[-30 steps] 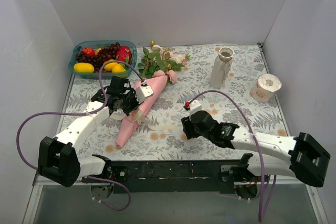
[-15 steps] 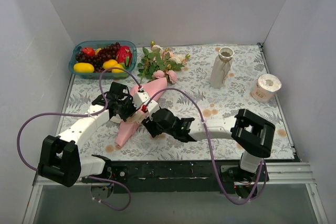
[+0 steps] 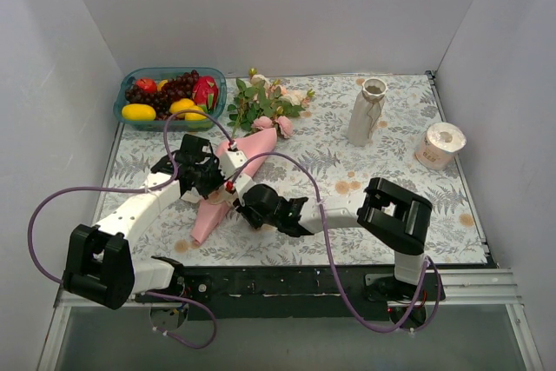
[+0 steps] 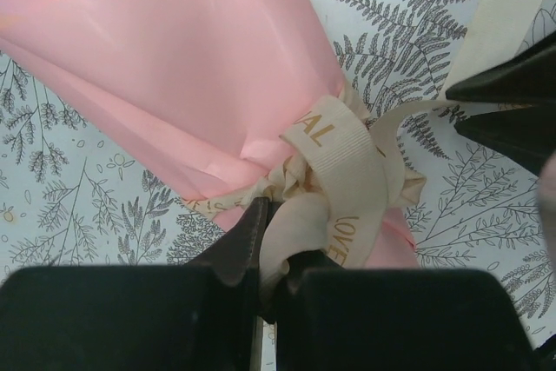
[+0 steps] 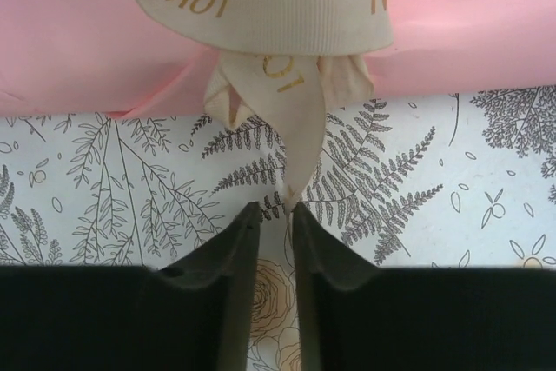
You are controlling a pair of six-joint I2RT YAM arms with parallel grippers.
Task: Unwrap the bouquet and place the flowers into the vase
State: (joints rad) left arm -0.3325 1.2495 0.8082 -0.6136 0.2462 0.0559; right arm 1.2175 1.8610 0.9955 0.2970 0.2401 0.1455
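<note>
Top camera looks down from behind; both wrist cameras (very close) share the ribbon [image 4: 339,162].

Open lane: you are getting bare counter [image 3: 382,180] between bouquet [image 3: 248,149] and vase [image 3: 368,110].
Obstacles: left claw [image 4: 265,215] and right claw [image 5: 271,210] are crowding the ribbon [image 5: 291,128]; fruit tray [image 3: 118,106] is filling the far-left corner; toilet paper roll [image 3: 440,146] is flanking the vase.

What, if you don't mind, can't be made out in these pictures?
1. Stems of the flowers: every view, wrapped in the paper.
2. The ribbon: top view, covered by the left gripper and right gripper.
3. Inside of the vase: top view, too small.
4. Whether the right jaws pinch the ribbon tail: right wrist view, its tip just reaches them.
</note>
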